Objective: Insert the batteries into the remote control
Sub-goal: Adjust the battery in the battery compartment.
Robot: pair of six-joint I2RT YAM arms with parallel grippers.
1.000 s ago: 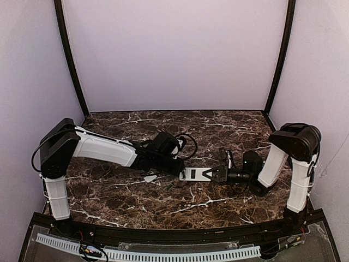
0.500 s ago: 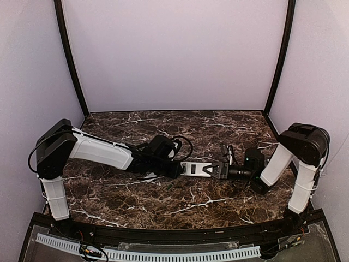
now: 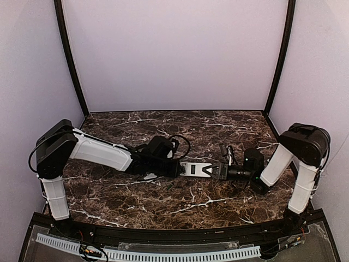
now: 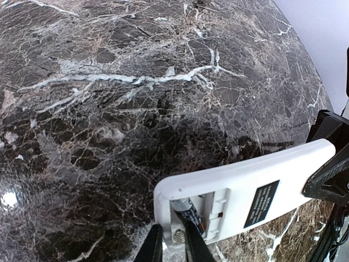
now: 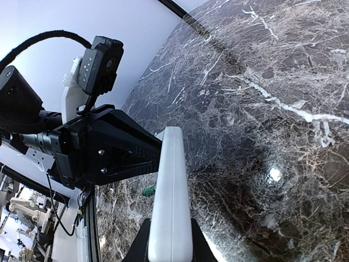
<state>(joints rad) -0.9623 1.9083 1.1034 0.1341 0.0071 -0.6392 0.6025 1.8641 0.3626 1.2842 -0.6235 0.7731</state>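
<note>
Table point(image 3: 218, 125): dark marble with white veins; both your arms stretch low over its middle
Left arm point(image 3: 101, 153): comes in from your left, with its wrist at the remote's left end
Right arm point(image 3: 297, 158): folded in from your right, forearm pointing left
Remote point(image 3: 199, 169): white back up, held clear of the table at its centre, lying left to right between your two grippers
Right gripper point(image 3: 221, 171): jaws pinch the remote's right end; your right wrist view shows the remote edge-on between the fingers
Left gripper point(image 4: 173, 248): jaws drawn narrow at the remote's left end, fingertips apart at the bay
Label point(image 4: 260, 203): dark rectangle with pale print on the remote's back, just beside the bay
Bay point(image 4: 215, 199): open recess at the remote's left end, facing your left wrist camera
Battery point(image 4: 188, 214): slim and dark, slanted inside the bay, its near end at the tip of the left gripper's right-hand finger
</note>
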